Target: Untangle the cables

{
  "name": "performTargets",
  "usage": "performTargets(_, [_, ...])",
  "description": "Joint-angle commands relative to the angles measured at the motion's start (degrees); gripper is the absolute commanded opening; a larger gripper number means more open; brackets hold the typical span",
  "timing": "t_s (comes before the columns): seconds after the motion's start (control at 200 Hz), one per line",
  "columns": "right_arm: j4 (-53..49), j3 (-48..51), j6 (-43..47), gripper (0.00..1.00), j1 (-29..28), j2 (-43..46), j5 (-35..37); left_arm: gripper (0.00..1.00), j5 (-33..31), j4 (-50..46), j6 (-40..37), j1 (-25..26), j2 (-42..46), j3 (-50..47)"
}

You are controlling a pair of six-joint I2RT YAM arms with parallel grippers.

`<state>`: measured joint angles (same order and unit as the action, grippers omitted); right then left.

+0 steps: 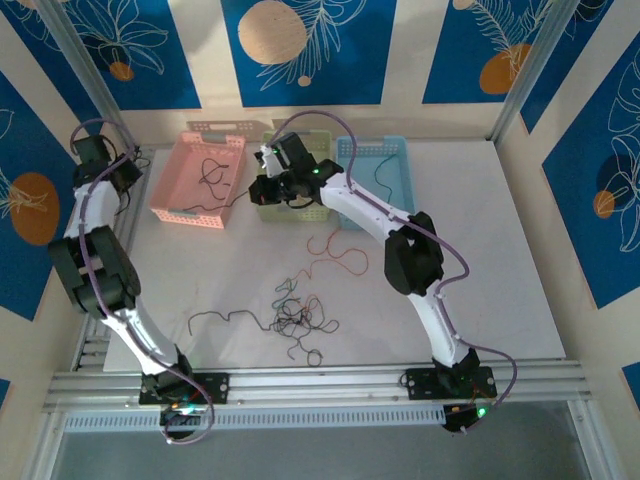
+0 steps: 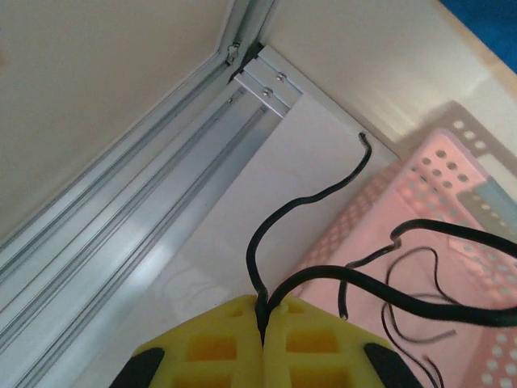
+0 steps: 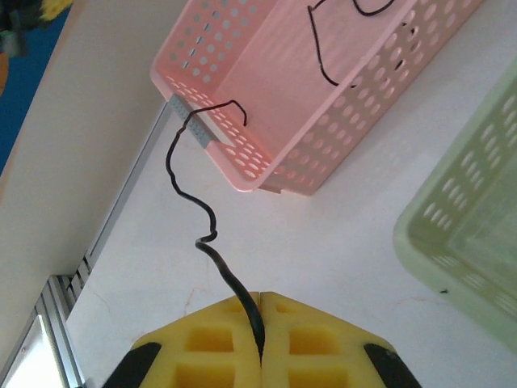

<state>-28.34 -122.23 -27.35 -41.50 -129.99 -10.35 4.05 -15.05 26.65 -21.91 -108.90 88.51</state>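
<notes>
A black cable (image 2: 420, 299) runs across the pink basket (image 1: 172, 195), and only its right end is pinched. My left gripper (image 2: 261, 322) is shut on a different black cable at the basket's far left (image 1: 127, 178), with a short free end (image 2: 323, 190) curling away over the table. My right gripper (image 3: 259, 325) is shut on the first cable (image 3: 202, 218) between the pink and green baskets (image 1: 266, 188). Another thin black cable (image 1: 210, 170) lies inside the pink basket. A knot of black, orange-red and dark cables (image 1: 296, 315) lies on the table's near middle, with an orange-red strand (image 1: 338, 252) beyond it.
A green basket (image 1: 300, 212) and a blue basket (image 1: 385, 190) stand to the right of the pink one along the back. Aluminium frame rails (image 2: 121, 218) run along the table's left edge close to my left gripper. A loose black strand (image 1: 222, 317) trails left of the knot.
</notes>
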Motion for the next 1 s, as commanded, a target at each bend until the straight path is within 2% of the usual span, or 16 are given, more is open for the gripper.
performTargets(0.0, [-1.63, -4.09, 2.5, 0.0, -1.28, -1.42, -0.13, 0.0, 3.54, 0.44, 1.73, -0.72, -6.75, 3.93])
performTargets(0.17, [-2.64, -7.58, 2.28, 0.0, -1.91, -3.66, -0.63, 0.0, 5.87, -1.54, 1.49, -0.79, -13.3, 6.32])
performTargets(0.31, [-2.81, -9.58, 2.08, 0.0, -2.09, -5.13, -0.29, 0.0, 9.4, -3.32, 2.34, 0.17, -15.11, 6.62])
performTargets(0.43, [-3.24, -11.52, 1.42, 0.0, -2.1, -6.78, 0.16, 0.0, 10.97, -4.07, 2.74, 1.68, -13.2, 4.29])
performTargets(0.705, [-3.38, -16.16, -0.07, 0.0, -2.34, -11.36, 1.49, 0.0, 9.8, -5.51, 0.3, 7.46, -6.39, -3.59])
performTargets(0.815, [-5.67, -20.78, -0.62, 0.0, -2.54, -14.82, 2.55, 0.0, 9.74, -5.26, 0.48, 8.05, -4.6, -6.37])
performTargets(0.995, [-5.93, -24.87, -1.0, 0.0, -2.88, -18.92, 8.61, 0.0, 9.37, -6.53, -0.81, 8.53, -3.95, -6.69])
